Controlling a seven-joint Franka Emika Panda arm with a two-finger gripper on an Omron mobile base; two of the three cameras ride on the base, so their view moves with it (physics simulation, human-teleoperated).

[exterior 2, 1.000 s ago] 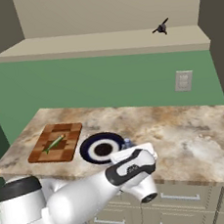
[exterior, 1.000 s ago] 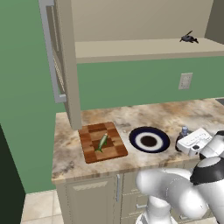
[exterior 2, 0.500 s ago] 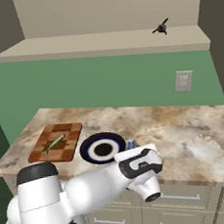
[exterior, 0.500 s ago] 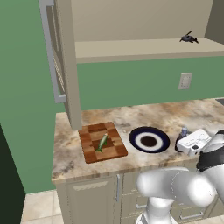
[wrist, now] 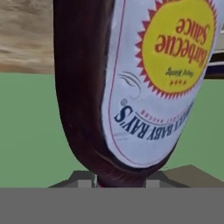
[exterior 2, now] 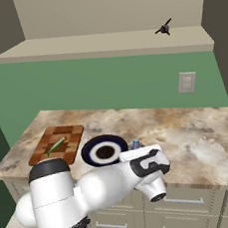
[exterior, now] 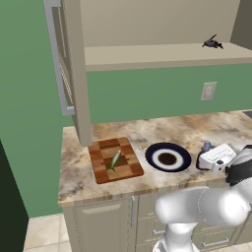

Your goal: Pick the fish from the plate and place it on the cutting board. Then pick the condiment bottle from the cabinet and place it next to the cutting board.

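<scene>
Label on the bottle [wrist: 131,83] reads "Sweet Baby Ray's" and "Barbecue Sauce" on a yellow sunburst, upside down in the hand view. The gripper [exterior: 216,158] is pinched on the bottle, low over the counter [exterior: 162,130] just right of the plate [exterior: 168,157]. Fish [exterior: 114,160] lies on the cutting board [exterior: 115,159], near the middle. Bare counter behind.

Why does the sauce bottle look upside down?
In the hand view the barbecue sauce bottle has its label reading upside down. That camera rolls with the hand, so the bottle may not really be upside down.
</scene>
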